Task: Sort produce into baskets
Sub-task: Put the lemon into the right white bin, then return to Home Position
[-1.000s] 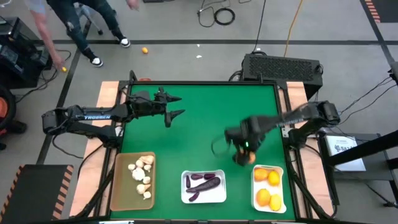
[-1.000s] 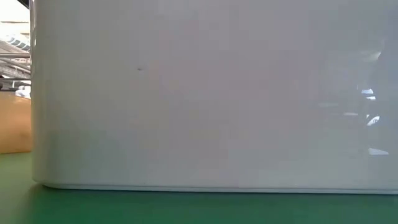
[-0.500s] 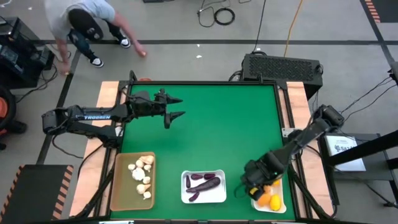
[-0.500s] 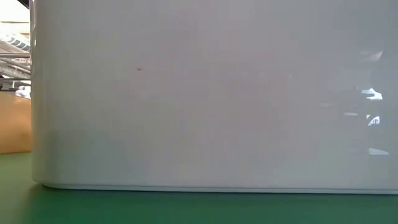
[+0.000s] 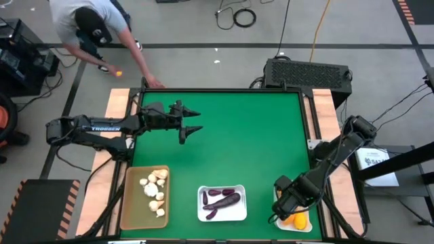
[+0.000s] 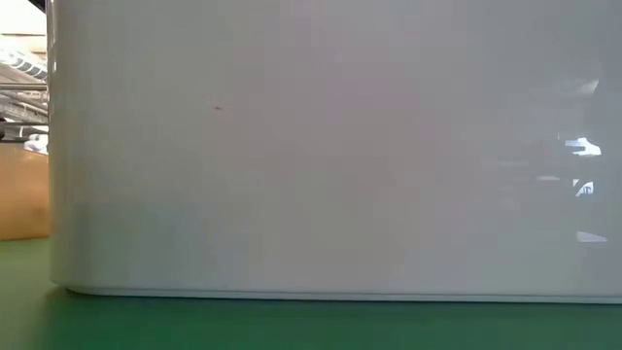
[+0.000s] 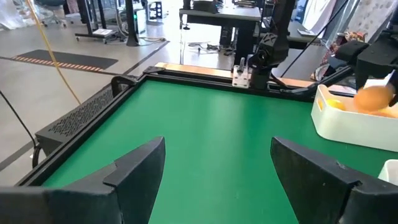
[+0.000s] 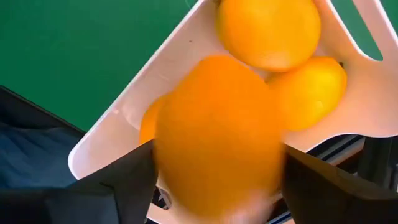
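My right gripper (image 5: 286, 205) is letting go of a round orange fruit (image 8: 217, 137) over the right white basket (image 8: 168, 68), which holds several orange and yellow fruits (image 8: 267, 28). The left wrist view shows that fruit (image 7: 373, 98) just above the basket (image 7: 348, 127). The middle white basket (image 5: 241, 215) holds dark purple pieces (image 5: 222, 198). The tan basket (image 5: 130, 203) holds whitish bulbs (image 5: 154, 190). My left gripper (image 5: 191, 120) hangs open and empty over the table's far left part. My right gripper is opening, with the orange fruit between its two fingers, one on each of its opposite sides (image 8: 168, 155). The fingers come from above, pointing down. The fruit is in the air, just above the fruits lying in the basket.
In the low view a white basket wall (image 6: 330, 146) fills nearly the whole picture, with the tan basket (image 6: 24, 190) at its left. A person bends at the table's far left corner, one hand (image 5: 154, 83) near the frame. A small orange thing (image 5: 118, 73) shows by the person's arm.
My right gripper has gone from the table's middle right toward the near edge with the orange fruit, and now stands over the right white basket. The person beyond the table has bent down and reached toward the far left corner.
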{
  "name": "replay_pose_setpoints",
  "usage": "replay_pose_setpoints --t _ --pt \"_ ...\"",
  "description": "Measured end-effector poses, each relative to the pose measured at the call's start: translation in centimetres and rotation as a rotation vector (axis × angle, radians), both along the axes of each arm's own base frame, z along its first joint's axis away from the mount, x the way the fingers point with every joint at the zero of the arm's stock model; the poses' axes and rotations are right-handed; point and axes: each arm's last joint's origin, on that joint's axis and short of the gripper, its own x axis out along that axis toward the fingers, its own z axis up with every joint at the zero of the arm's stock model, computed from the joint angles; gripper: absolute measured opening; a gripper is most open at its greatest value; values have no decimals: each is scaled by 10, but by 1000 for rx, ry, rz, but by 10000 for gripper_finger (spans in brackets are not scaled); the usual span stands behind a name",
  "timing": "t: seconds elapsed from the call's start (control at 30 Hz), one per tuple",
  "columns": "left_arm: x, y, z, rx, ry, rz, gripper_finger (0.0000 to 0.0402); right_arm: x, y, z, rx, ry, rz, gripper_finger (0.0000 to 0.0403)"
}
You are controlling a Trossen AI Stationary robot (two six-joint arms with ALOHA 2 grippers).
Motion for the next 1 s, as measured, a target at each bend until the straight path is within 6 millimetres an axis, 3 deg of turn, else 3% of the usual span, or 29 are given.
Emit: replay_pose_setpoints --t 0.3,0.67,0.83,1.0 --pt "0 0 0 0 0 -2 299 1 -1 0 -7 -34 92 352" --pt "1 -2 1 -22 -14 -5 299 17 -17 1 -308 -318 301 352" --pt "1 -2 2 -18 -24 1 299 21 -34 13 -382 -388 386 352" --pt "0 -2 4 -14 -32 2 299 18 -57 36 -494 -507 439 352"
